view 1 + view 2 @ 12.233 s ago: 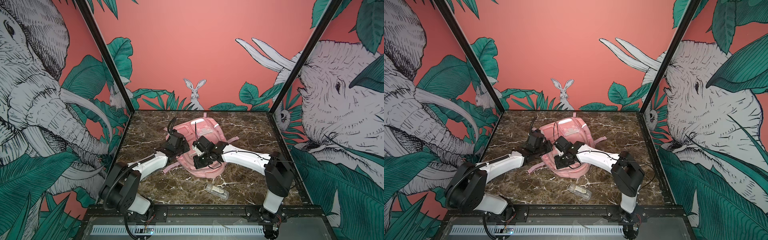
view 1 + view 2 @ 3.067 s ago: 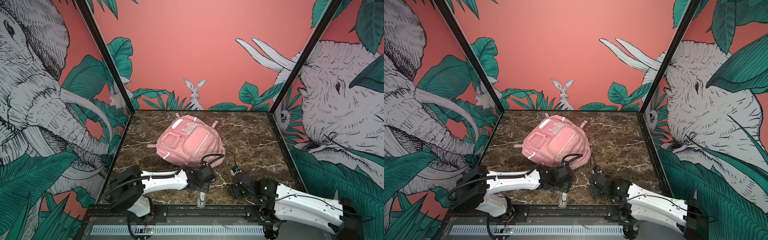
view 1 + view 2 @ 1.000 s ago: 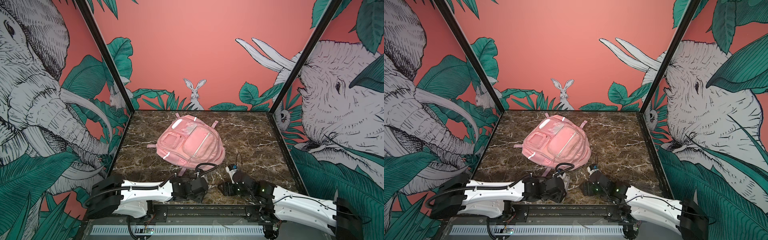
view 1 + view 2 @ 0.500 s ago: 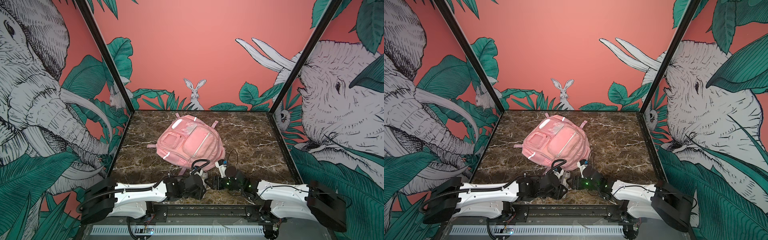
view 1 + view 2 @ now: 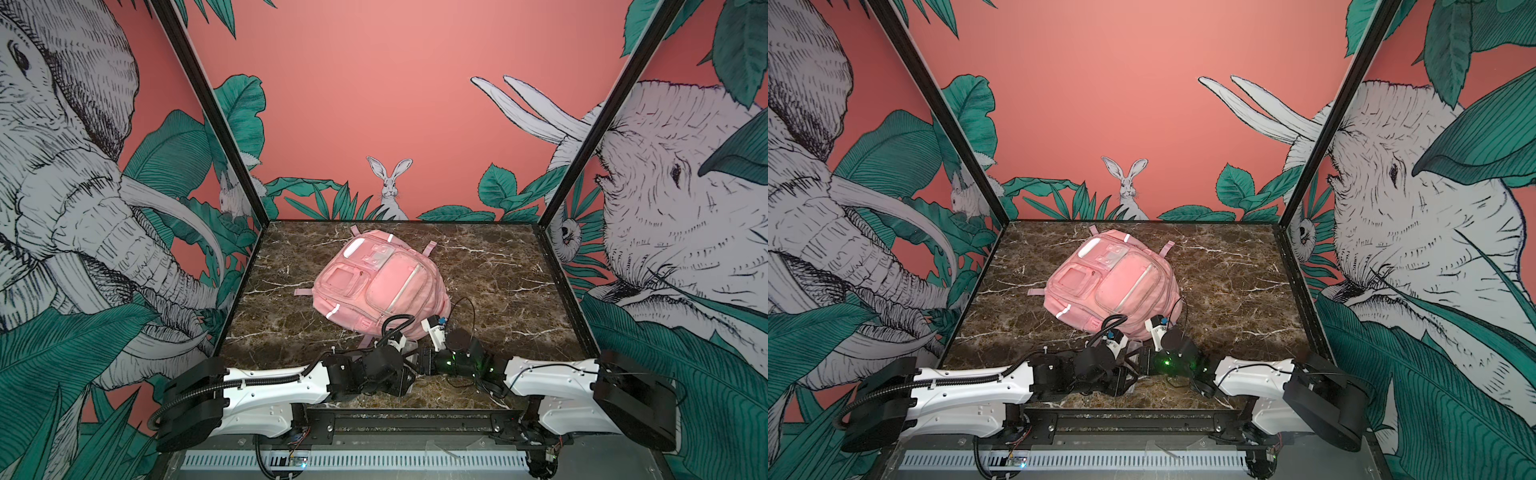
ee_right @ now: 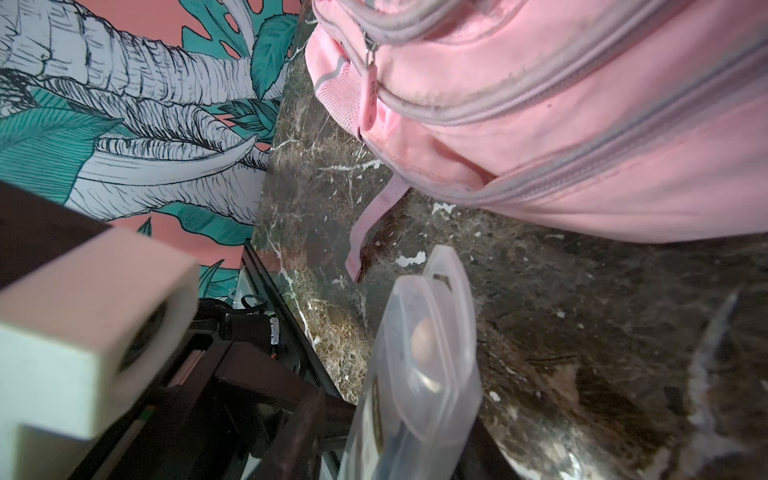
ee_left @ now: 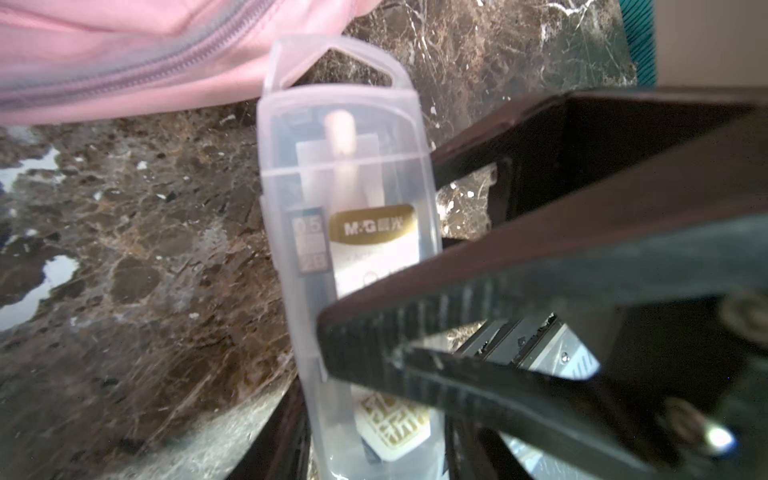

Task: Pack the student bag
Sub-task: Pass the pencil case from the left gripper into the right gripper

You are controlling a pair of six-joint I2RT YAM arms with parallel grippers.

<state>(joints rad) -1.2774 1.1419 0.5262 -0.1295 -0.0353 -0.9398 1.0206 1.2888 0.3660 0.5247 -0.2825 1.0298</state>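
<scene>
The pink student bag [image 5: 382,282] [image 5: 1113,282] lies front-up mid-table, its zips closed where they show. Just in front of it, low over the table's front edge, both grippers meet on a clear plastic stationery case [image 7: 345,232] [image 6: 419,365]. My left gripper [image 5: 409,362] [image 7: 365,449] is shut on the case's lower end. My right gripper [image 5: 422,359] [image 6: 395,449] grips the same case from the other side, one ribbed black finger [image 7: 478,307] lying across its face. The case's hanger end points at the bag's side [image 7: 124,54]. In both top views the wrists mostly hide the case.
A loose pink strap [image 6: 374,224] lies on the marble between the bag and the case. A zip pull [image 6: 368,95] hangs on the bag's side. The black front rail [image 5: 415,419] runs right below both wrists. Painted walls close in three sides.
My right gripper has swung left to the case in my left gripper and narrowed its jaws onto it. The left arm has shifted slightly towards the bag, still gripping the case.
</scene>
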